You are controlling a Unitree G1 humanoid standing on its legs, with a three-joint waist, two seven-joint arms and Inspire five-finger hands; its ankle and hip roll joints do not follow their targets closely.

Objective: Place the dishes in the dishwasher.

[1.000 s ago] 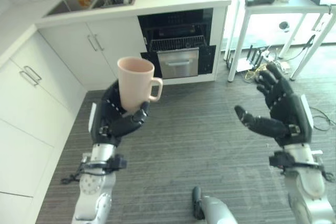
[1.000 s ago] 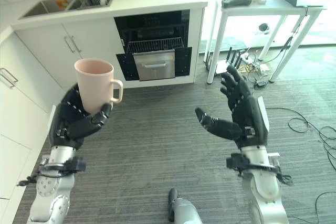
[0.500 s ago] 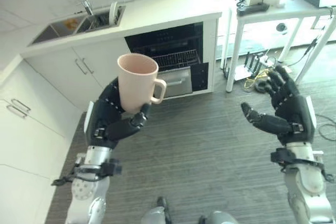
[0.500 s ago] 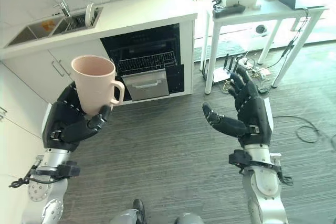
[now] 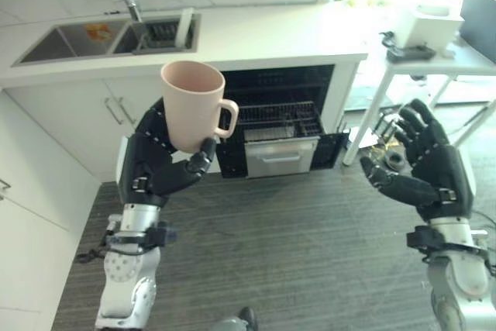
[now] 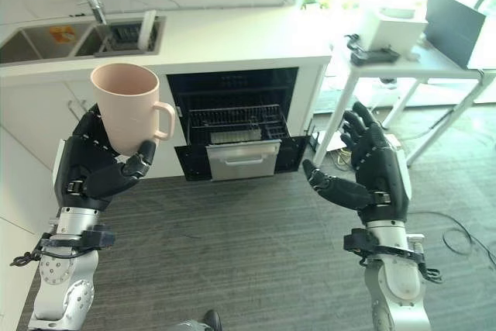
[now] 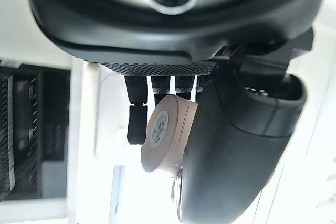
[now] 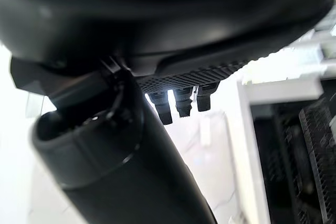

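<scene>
**Robot hand holds mug up, facing the open dishwasher**

Left robot hand (image 5: 155, 168) is raised in the left eye view with its fingers and thumb curled round a pale pink mug (image 5: 192, 105), which stands upright with its mouth up and its handle pointing toward the other hand. Beyond the mug, past the hand, the dishwasher (image 5: 275, 118) stands open under the worktop (image 5: 271, 36), its wire rack (image 5: 277, 114) pulled partway out. A sink (image 5: 70, 38) sits in the worktop farther off, on the left hand's outer side. Right robot hand (image 5: 426, 172) is held up well apart from the mug, fingers spread and straight, palm turned inward, holding nothing. A white side table (image 5: 434, 56) stands beyond it.

From the right eye view the same layout shows: the mug (image 6: 128, 106) in the left robot hand (image 6: 89, 172), the dishwasher (image 6: 236, 125) beyond and between both hands, the right robot hand (image 6: 372, 180) wide and empty.

Through the left wrist view, the mug's base (image 7: 165, 140) rests against the thumb, with the fingers (image 7: 137, 124) hooked round its far side.

Seen in the right wrist view, the fingers (image 8: 181, 100) reach out with nothing between them and the thumb.
</scene>
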